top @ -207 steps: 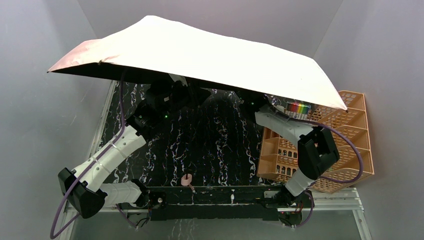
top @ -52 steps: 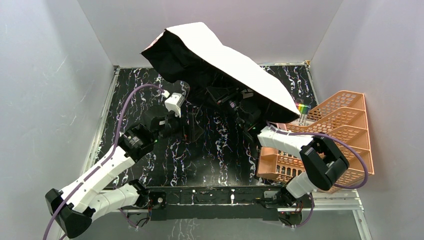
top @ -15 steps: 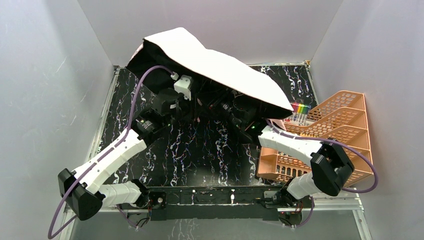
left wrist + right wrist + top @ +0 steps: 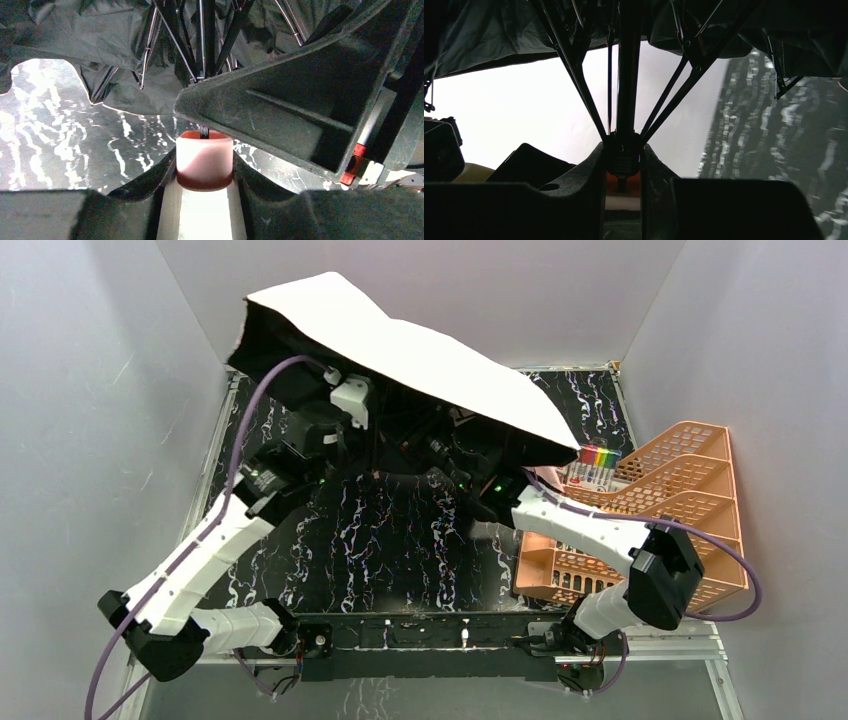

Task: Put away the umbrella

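Note:
The umbrella (image 4: pixel 420 355) hangs half folded over the back of the table, its pale pink face up and its black face and thin ribs (image 4: pixel 150 50) below. My left gripper (image 4: pixel 204 170) is shut on its stubby pink handle (image 4: pixel 204 152); from above, the gripper (image 4: pixel 372 448) sits under the canopy's edge. My right gripper (image 4: pixel 624 167) is shut on the black runner (image 4: pixel 624 155) round the shaft (image 4: pixel 629 75), where the ribs meet. From above it (image 4: pixel 445 465) is mostly hidden by the fabric. The strap is not visible.
An orange mesh organiser rack (image 4: pixel 700 505) stands at the right edge, with coloured markers (image 4: pixel 598 456) in its far corner. The black marbled table (image 4: pixel 400 550) is walled by grey panels on three sides. The right arm reaches past the rack's left side.

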{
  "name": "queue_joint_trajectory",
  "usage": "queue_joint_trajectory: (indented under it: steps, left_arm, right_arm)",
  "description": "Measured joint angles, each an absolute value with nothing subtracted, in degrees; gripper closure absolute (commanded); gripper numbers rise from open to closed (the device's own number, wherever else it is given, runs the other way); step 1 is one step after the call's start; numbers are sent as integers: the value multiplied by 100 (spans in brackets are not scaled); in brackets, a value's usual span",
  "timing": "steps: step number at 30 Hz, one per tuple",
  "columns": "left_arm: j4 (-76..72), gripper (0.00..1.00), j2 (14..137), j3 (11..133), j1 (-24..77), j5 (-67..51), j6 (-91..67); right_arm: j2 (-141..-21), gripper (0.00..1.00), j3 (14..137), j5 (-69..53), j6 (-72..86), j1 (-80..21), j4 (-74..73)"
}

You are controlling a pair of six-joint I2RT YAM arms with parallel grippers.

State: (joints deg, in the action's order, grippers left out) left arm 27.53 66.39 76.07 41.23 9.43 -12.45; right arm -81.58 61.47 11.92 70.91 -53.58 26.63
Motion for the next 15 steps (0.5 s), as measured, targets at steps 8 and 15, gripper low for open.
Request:
queue_joint_trajectory:
  steps: [8, 15]
  left_arm:
    - [4869, 100, 6591, 9319, 4185, 1496, -1573]
    - [5651, 100, 6582, 9325, 4215, 1474, -2088]
  right_arm:
    - [-8517, 95, 7011, 829, 7730, -5804, 2746]
    - [-8567, 96, 6619, 733, 8263, -5968, 2867]
